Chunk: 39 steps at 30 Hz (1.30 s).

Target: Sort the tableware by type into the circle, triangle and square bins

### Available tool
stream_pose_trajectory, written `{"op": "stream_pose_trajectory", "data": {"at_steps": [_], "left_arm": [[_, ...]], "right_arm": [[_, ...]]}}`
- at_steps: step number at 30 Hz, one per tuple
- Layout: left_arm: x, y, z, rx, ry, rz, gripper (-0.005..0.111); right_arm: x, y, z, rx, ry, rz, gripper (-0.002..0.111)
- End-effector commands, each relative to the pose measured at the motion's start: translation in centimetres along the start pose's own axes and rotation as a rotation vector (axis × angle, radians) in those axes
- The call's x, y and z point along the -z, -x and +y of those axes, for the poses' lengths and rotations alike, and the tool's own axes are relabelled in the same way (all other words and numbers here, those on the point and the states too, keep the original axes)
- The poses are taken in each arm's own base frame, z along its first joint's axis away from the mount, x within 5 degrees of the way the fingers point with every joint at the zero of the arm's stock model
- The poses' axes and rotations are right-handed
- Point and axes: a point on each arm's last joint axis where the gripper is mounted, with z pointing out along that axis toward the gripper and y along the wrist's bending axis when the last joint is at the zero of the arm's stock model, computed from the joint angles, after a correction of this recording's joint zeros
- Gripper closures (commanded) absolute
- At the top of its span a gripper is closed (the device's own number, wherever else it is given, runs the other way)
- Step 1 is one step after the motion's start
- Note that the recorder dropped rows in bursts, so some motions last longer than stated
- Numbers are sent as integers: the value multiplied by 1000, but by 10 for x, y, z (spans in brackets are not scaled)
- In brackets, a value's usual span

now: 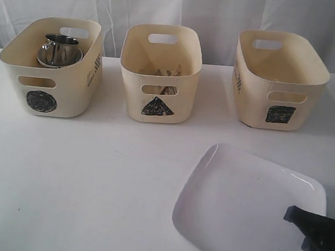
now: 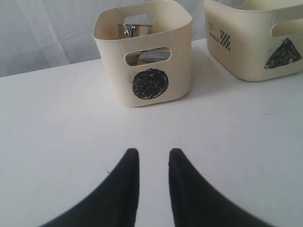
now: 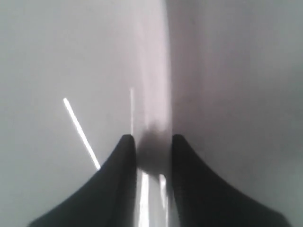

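Note:
The large white rectangular plate (image 1: pixel 236 208) lies flat at the front right of the table. My right gripper (image 1: pixel 291 215) is at its right edge, and in the right wrist view my right gripper (image 3: pixel 151 139) is closing on the raised rim of the plate (image 3: pixel 57 56). A steel mug (image 1: pixel 61 47) stands in the circle bin (image 1: pixel 48 85). Wooden chopsticks (image 1: pixel 157 72) and some cutlery lie in the triangle bin (image 1: pixel 157 110). The inside of the square bin (image 1: pixel 280 82) shows nothing. My left gripper (image 2: pixel 154 152) hangs open over bare table, in front of the circle bin (image 2: pixel 142 94).
The three bins stand in a row along the back of the white table (image 1: pixel 93 172), with a white curtain (image 1: pixel 166 2) behind them. The plate's near corner reaches the table's front edge. The triangle bin (image 2: pixel 255 52) shows beside the circle bin in the left wrist view.

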Motion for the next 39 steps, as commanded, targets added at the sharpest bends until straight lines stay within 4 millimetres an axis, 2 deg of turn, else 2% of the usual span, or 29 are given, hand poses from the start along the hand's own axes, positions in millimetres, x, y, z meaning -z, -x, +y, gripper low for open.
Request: {"op": "stream_pose_trajectory", "data": {"at_steps": [1,9,20,32,35,39], "left_arm": [[0,0,0,11,0,-5,78],[0,0,0,11,0,-5,78],[0,0,0,11,0,-5,78],[0,0,0,11,0,-5,78],[0,0,0,11,0,-5,78],[0,0,0,11,0,-5,78]], "right_arm": [[-2,0,0,4,-2,4,108],[6,3,2,12,28,-46,108],[55,8,10,56,156,-209,108],[107,27,27,102,279,-360,108],[115,31,31,127,289,-381,108],[114,29,30,131,279,-348,108]]}}
